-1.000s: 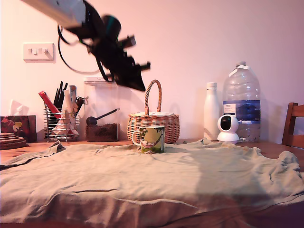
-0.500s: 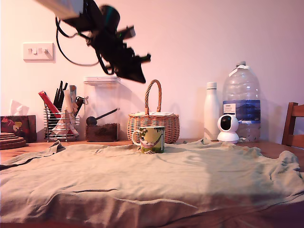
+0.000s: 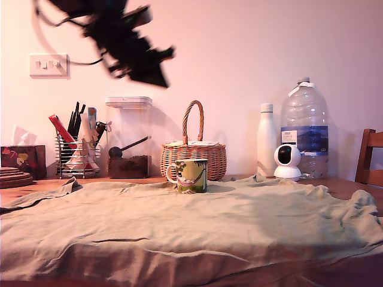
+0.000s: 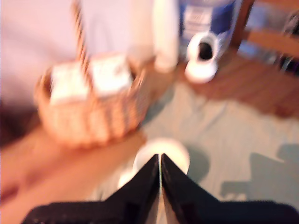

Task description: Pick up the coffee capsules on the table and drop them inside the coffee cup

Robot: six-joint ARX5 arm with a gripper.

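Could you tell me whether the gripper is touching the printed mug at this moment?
Apart. The exterior view shows the gripper high in the air, with bare wall and the wicker basket's handle between it and the mug.

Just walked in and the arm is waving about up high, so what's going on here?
The black pincer is high in the air, above and to the exterior view's left of the green-and-yellow printed ceramic mug. The wrist view shows its jaws together with nothing visible between them. The mug stands on the wrinkled olive-beige cloth, in front of the wicker basket with a tall handle. No capsule shows on the cloth; the mug's inside cannot be seen clearly.
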